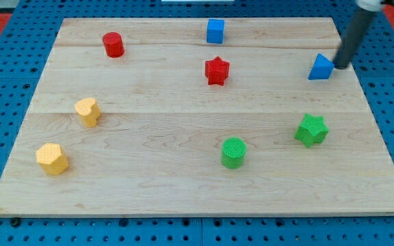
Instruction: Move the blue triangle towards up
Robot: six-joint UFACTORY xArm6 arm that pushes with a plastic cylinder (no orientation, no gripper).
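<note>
The blue triangle has my tip touching its right side, rod upright, holding nothing.

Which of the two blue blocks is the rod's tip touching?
The blue triangle at the view's right; my tip sits against its right side. The blue cube stands far off, top centre.

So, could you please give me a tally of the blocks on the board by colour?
Red: 2, the red cylinder and the red star.
Blue: 2, the blue cube and the blue triangle, with my tip at its right side.
Yellow: 2, the upper yellow block and the lower yellow block.
Green: 2, the green cylinder and the green star.
Total: 8.
</note>
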